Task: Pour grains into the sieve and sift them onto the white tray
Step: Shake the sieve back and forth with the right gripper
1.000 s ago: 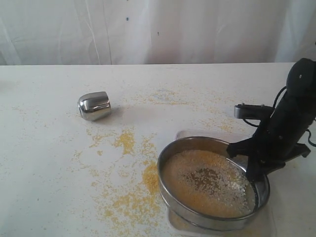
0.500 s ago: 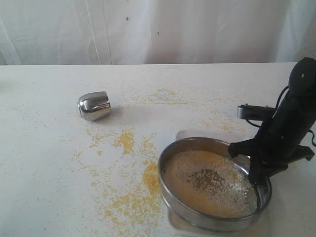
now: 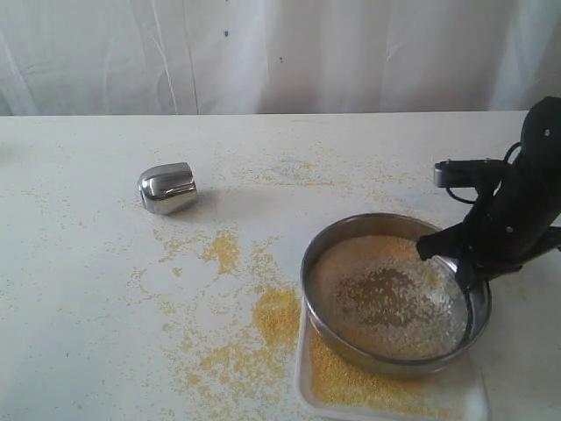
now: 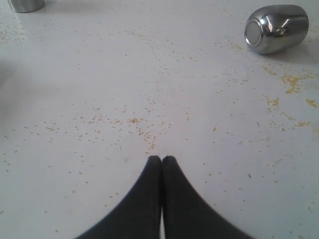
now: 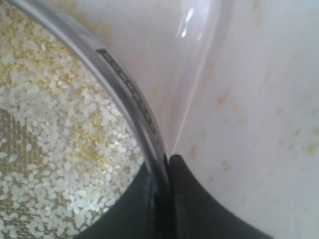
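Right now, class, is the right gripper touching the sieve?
Touching. The right wrist view shows the right gripper shut on the sieve rim, one finger each side.

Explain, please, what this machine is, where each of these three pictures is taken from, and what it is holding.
This is a robot with two arms, each ending in a gripper with two black fingers. The wide picture comes from a camera off the arms; the other two come from cameras on the wrists. The right gripper is clamped on the rim of a round steel sieve, held over a white tray. Pale grains lie on its mesh, and finer yellow meal lies on the tray. The left gripper is shut and empty over the table. A small steel cup lies on its side.
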Motion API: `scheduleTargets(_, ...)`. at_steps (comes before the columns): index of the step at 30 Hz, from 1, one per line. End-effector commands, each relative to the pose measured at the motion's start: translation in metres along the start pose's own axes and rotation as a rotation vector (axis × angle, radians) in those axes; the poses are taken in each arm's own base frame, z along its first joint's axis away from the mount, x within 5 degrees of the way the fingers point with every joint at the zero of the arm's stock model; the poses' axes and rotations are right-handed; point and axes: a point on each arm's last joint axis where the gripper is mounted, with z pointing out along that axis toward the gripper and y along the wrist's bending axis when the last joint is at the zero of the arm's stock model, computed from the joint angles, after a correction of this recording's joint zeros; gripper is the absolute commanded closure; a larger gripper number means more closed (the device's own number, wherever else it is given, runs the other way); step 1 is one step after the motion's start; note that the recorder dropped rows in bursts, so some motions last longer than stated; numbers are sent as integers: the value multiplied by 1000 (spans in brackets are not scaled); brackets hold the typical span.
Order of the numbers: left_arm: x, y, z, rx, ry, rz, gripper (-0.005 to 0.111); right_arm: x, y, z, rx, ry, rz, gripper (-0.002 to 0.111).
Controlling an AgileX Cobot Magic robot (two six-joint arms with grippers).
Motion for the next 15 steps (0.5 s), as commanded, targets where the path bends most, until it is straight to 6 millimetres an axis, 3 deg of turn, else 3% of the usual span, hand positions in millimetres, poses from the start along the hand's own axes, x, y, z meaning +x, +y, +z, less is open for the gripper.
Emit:
scheduleTargets(1, 1, 0, 0, 2, -2, -5, 107, 12, 0, -5, -8, 95, 51, 108)
scheduleTargets(4, 1, 0, 0, 2, -2, -5, 107, -7, -2, -5, 15, -112, 71, 108)
scheduleTargets(5, 1, 0, 0, 2, -2, -5, 107, -6, 0, -7, -12, -86, 119, 108)
scheduleTargets(6, 1, 0, 0, 2, -2, -5, 107, 8, 7, -11, -69, 63, 161, 108)
scheduleTargets(7, 1, 0, 0, 2, -2, -5, 107, 14, 9, -10, -79, 107, 150, 108)
scheduleTargets(9, 1, 0, 0, 2, -2, -5, 107, 5, 8, -10, -54, -43, 33, 108)
scheduleTargets(10, 1, 0, 0, 2, -2, -5, 107, -3, 6, -11, -33, -115, 54, 108)
scheduleTargets(12, 1, 0, 0, 2, -2, -5, 107, 4, 8, -14, -60, -6, 116, 108)
scheduleTargets(14, 1, 0, 0, 2, -2, -5, 107, 25, 11, -15, -83, 202, 105, 108)
scheduleTargets(15, 1, 0, 0, 2, -2, -5, 107, 17, 10, -12, -74, 113, 50, 108)
